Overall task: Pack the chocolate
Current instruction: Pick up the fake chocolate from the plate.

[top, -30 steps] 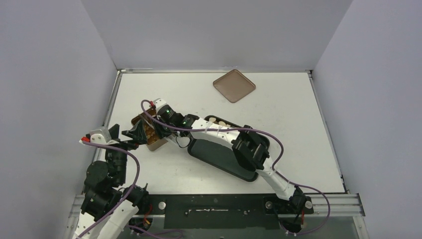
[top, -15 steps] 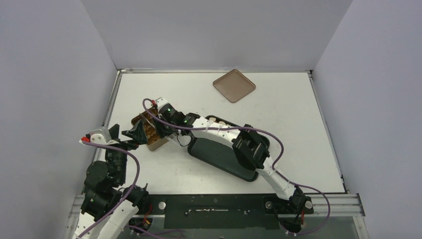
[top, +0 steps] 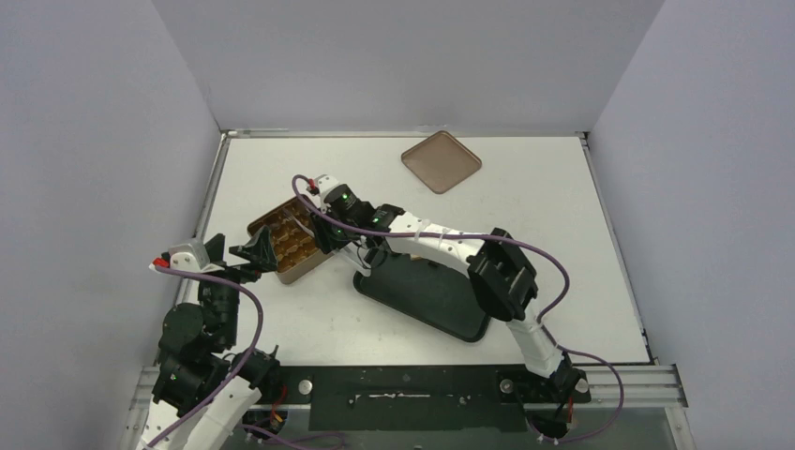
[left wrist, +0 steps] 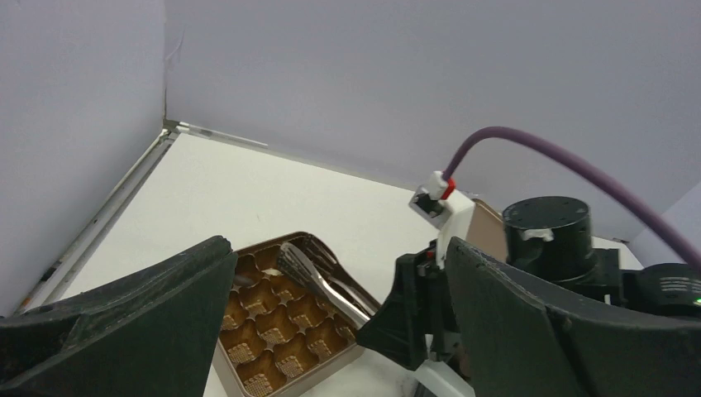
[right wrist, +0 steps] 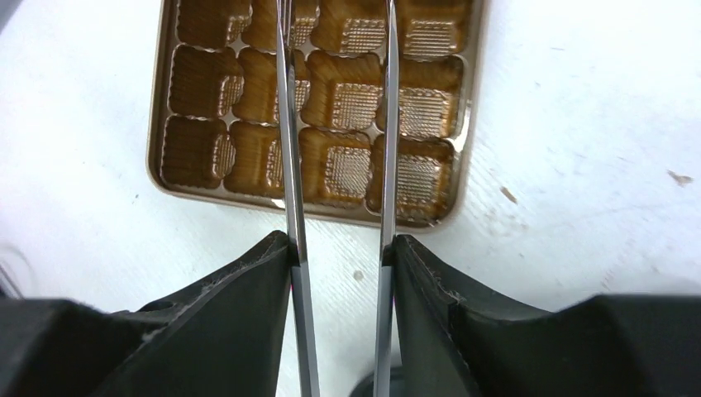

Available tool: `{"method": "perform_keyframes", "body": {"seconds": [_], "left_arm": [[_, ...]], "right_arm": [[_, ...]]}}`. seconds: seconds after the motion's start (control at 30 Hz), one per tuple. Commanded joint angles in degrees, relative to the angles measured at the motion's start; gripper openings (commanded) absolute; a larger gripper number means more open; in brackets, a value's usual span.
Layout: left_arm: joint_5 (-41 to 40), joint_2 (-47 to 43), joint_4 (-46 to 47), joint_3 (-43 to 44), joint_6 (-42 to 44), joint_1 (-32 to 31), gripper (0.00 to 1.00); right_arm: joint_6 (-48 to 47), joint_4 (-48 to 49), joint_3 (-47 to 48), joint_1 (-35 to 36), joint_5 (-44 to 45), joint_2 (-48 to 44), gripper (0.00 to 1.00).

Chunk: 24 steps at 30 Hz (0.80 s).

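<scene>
The right gripper (right wrist: pixel 339 248) reaches across the table (top: pixel 525 216) to the square gold tin (right wrist: pixel 157 157), which sits near the left edge. Its fingers (right wrist: pixel 248 281) pinch a pair of silver tweezers (right wrist: pixel 291 165), 1 finger pressed on the outside of each blade. The 2 blades stand apart and run out over the tin's moulded cells. Their tips pass out of the top of the right wrist view. In the left wrist view the tips dip toward the far cells, and whether they grip anything is too small to tell.

Where the chocolate is I cannot tell. Every cell that shows clearly has only its ribbed gold lining, and the right arm lies over the far end of the black tray (top: pixel 431 300), which sits just right of the tin.

The left gripper (left wrist: pixel 339 248) hangs low beside the tin's near left corner with its fingers spread wide and nothing between them. From above it looks very close to the tin's wall, possibly touching. The flat brown lid (top: pixel 441 161) lies well apart at the far side of the table.
</scene>
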Motion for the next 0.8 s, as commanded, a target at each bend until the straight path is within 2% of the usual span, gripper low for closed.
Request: {"method": "perform_keyframes", "body": {"seconds": [0.0,0.4,0.77], "left_arm": [[-0.1,-0.3,1.2,0.9,0.1,-0.2,0.97],[0.8,-0.2,1.8,0.4,0.1,-0.1,0.97],[2.0,1.1,2.5,0.0,0.4,-0.2,0.97]], "right_arm": [[-0.2,5.1,-4.4,-1.8,-0.4,-10.4,0.45],[0.3,1.7,-21.1,-4.5,6.3,-27.8,0.45],[4.6,-4.9,-34.1,-4.4,14.9,-39.1,0.45]]}}
